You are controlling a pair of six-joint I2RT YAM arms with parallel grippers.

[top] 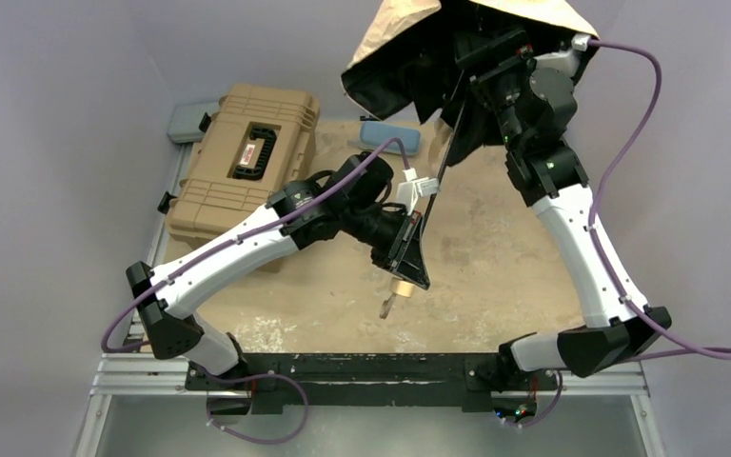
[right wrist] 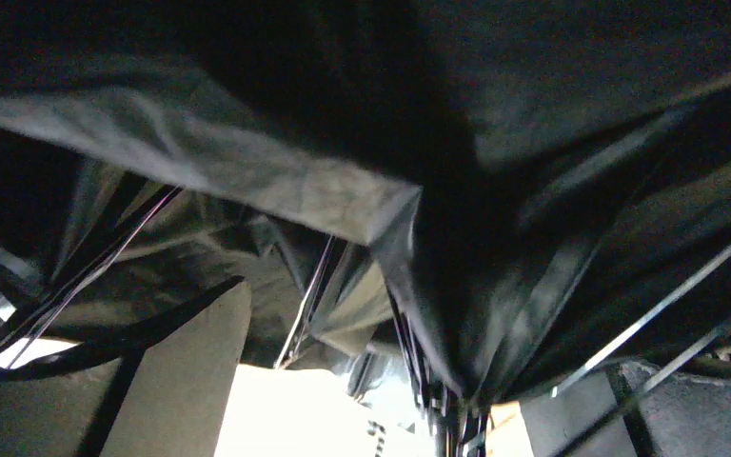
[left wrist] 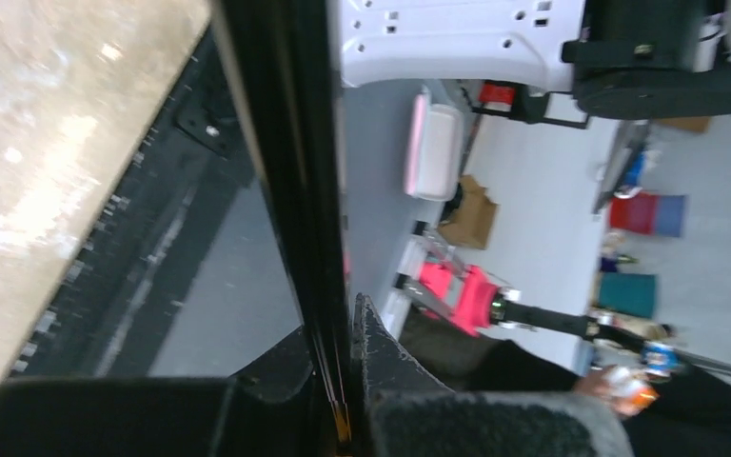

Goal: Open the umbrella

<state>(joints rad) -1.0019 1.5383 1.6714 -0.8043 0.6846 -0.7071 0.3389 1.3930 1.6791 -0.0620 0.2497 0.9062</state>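
Observation:
The umbrella point(top: 395, 33) is held up above the table, its beige canopy partly spread at the top of the top view, black underside showing. Its thin black shaft point(top: 441, 167) slants down to the small round beige handle point(top: 401, 289). My left gripper point(top: 413, 249) is shut on the shaft just above the handle; in the left wrist view the shaft point(left wrist: 290, 171) runs between my fingers point(left wrist: 385, 357). My right gripper point(top: 495, 71) is up under the canopy. In the right wrist view its jaws stand wide apart on either side of the bundle of ribs point(right wrist: 447, 414), under black cloth point(right wrist: 495, 190).
A tan ribbed hard case point(top: 247, 157) with a black handle lies at the back left of the table. A light-blue fabric sleeve point(top: 390, 133) lies behind the shaft. A grey object point(top: 190, 119) sits behind the case. The tan tabletop point(top: 504, 257) spreads below the umbrella.

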